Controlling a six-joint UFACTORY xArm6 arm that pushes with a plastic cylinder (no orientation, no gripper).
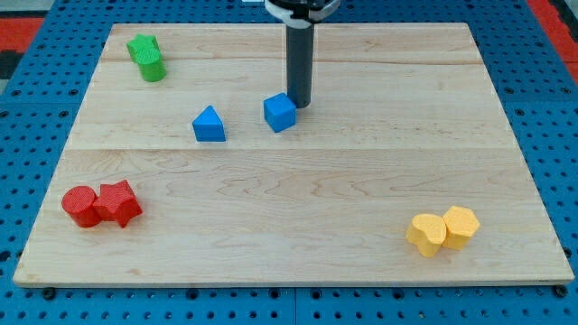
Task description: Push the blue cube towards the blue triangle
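The blue cube (280,113) sits near the middle of the wooden board, toward the view's top. The blue triangle (209,125) lies a short way to its left, with a gap between them. My tip (299,102) is the lower end of the dark rod that comes down from the view's top. It stands right at the cube's upper right corner, touching or nearly touching it.
Two green blocks (147,57) sit together at the view's top left. Two red blocks (101,204) sit together at the lower left. Two yellow blocks (442,229) sit together at the lower right. The wooden board (298,226) lies on a blue pegboard.
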